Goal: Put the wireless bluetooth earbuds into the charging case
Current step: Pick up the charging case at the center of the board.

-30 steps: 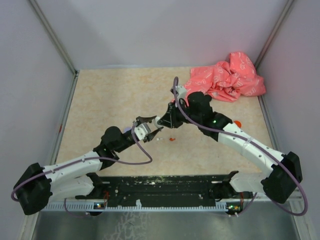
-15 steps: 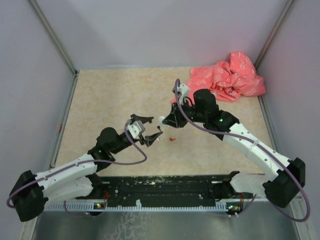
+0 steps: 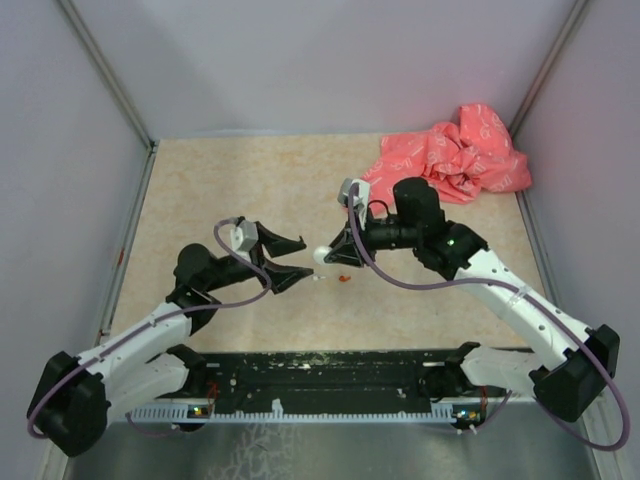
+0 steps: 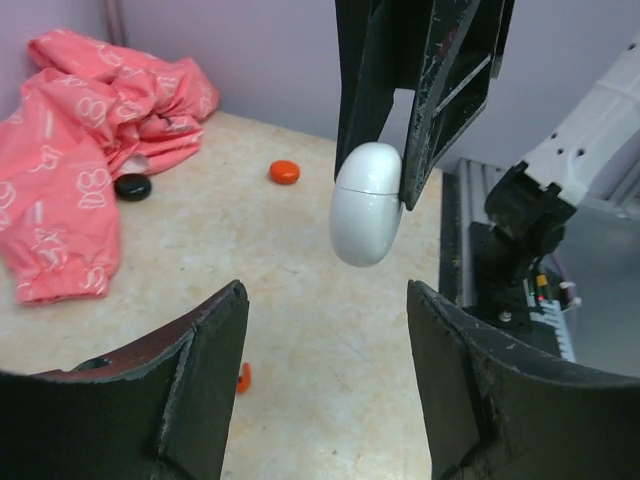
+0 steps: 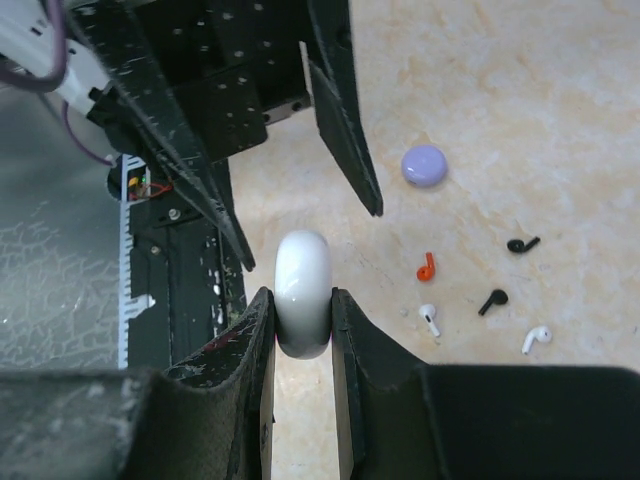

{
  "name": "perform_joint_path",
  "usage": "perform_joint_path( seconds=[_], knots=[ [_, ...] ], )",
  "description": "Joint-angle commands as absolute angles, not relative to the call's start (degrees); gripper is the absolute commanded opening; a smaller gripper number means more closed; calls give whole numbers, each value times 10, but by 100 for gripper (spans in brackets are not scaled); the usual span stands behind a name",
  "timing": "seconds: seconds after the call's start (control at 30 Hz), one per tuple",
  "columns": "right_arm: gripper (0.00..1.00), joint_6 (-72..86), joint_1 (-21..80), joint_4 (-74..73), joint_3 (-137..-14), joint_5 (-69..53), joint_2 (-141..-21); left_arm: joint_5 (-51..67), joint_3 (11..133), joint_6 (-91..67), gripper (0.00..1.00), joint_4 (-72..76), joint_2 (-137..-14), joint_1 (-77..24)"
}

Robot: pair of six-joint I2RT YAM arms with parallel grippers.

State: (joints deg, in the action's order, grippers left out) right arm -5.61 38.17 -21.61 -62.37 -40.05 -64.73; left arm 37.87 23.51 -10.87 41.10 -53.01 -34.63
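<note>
Beige, marbled tabletop (image 3: 200,190) fills the floor of a booth with pale lilac walls, and a crumpled pink cloth (image 3: 450,155) with white print lies at the far corner behind the right arm.

The right gripper (image 5: 301,298) is pinched on the white charging case (image 5: 302,268), 1 finger pressed to each broad face. The case hangs out past the fingertips, raised off the table, with its lid closed (the seam shows as a thin line in the left wrist view).

Directly facing it, the left gripper (image 4: 326,290) has its 2 fingers spread wide and holds nothing. The case sits just beyond its fingertips, in line with the gap between them, not touching either finger.

The earbuds (image 5: 492,300) lie loose on the table below the right gripper and off to one side of it: 2 red, 2 black and 2 white. None is in the case.

A lilac disc (image 5: 424,165) rests farther out than the earbuds, close to a left fingertip. An orange disc (image 4: 284,172) and a black disc (image 4: 132,186) sit far from the left gripper, near the cloth's edge.
</note>
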Motion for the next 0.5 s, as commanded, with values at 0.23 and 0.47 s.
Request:
perform_joint_path(
  seconds=[0.23, 0.47],
  knots=[
    [0, -139, 379, -204, -662, -508, -651, 580, 238, -310, 64, 618, -602, -294],
    [0, -142, 387, -215, -677, -529, -667, 588, 260, -262, 59, 548, -599, -300]
  ],
)
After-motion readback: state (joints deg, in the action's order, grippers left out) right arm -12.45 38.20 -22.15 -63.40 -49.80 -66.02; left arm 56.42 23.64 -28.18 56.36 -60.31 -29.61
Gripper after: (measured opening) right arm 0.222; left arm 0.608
